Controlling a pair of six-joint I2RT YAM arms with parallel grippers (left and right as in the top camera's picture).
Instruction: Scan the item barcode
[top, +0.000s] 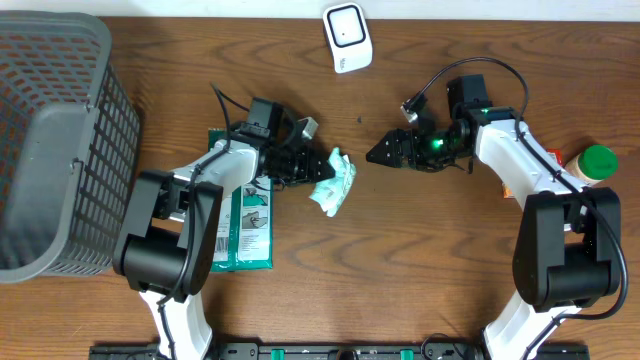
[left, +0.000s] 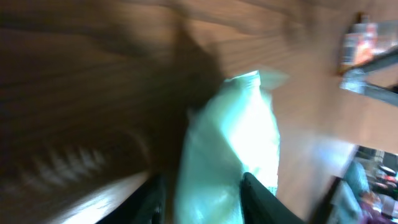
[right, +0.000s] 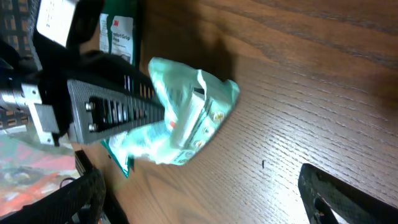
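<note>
Mint-green crinkly plastic packet (left: 230, 143), likely light and floppy, lies between the left tool's (top: 322, 168) fingers (left: 255, 194), grip unclear; right tool (top: 373, 153) gapes wide; pinch its sealed edge.

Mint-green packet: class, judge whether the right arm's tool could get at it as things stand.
Probably yes. The right tool stands open, facing the mint-green packet across bare table, nothing between them. The left tool is at the packet's other side, which may crowd a grasp.
</note>
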